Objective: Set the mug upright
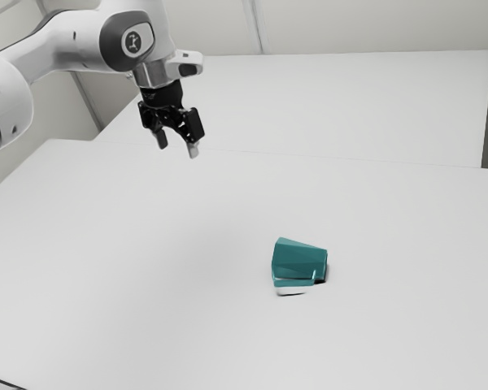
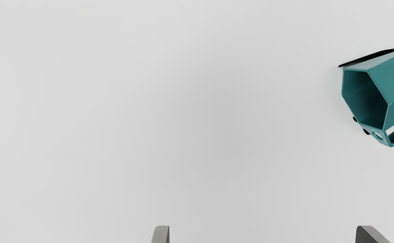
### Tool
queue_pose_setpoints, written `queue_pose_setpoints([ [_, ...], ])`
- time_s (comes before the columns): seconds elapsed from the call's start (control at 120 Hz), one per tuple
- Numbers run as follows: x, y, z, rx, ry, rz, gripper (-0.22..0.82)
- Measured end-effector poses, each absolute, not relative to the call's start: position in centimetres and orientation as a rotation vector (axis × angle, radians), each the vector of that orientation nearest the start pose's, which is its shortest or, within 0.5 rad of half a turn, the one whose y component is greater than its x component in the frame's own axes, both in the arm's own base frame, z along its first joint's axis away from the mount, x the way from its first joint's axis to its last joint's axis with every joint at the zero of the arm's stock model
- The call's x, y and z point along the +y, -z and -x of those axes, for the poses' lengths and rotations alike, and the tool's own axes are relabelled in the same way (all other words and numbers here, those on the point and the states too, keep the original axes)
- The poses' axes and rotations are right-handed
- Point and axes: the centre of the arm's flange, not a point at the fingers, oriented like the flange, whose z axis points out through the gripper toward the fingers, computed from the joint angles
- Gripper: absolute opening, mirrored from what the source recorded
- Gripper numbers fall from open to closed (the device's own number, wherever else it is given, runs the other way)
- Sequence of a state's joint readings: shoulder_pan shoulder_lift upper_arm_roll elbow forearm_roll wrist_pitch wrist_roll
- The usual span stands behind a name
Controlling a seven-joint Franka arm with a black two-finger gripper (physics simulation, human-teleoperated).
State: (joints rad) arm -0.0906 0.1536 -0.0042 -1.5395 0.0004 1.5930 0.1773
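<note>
- On the worktop [image 1: 146,325], the teal mug [image 1: 299,260] lies on its side, its open mouth [image 2: 369,101] showing.
- Above, well apart from the mug, the claw [image 1: 177,148] hangs released, fingers [image 2: 161,235] spread wide.

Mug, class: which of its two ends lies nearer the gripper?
The open mouth of the mug, visibly hollow in the wrist view; the opposite end lies farther from the gripper.

Mug [image 1: 299,262] lies on its side on the table [image 1: 146,309], mouth toward your gripper [image 1: 177,149], handle [image 1: 293,283] on the side facing the exterior camera. In the exterior view you have the gripper above the table, well apart from the mug, to its left and farther back.
</note>
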Motion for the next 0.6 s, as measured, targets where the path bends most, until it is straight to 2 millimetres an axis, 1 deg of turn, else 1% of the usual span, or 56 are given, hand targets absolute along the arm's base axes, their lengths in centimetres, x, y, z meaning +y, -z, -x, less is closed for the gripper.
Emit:
queue_pose_setpoints([
  [0.075,-5.7,-55.1,-59.6,0.424,-0.145,3.115,0.60],
  [0.175,-5.9,-54.1,-60.0,0.424,-0.144,3.124,0.60],
  [0.283,-7.2,-52.0,-60.8,0.437,-0.161,3.158,0.60],
  [0.317,-7.6,-51.2,-60.7,0.431,-0.174,3.174,0.60],
  [0.458,-8.8,-48.2,-56.6,0.332,-0.212,3.260,0.60],
  [0.6,-9.4,-44.2,-53.2,0.095,-0.210,3.410,0.60],
])
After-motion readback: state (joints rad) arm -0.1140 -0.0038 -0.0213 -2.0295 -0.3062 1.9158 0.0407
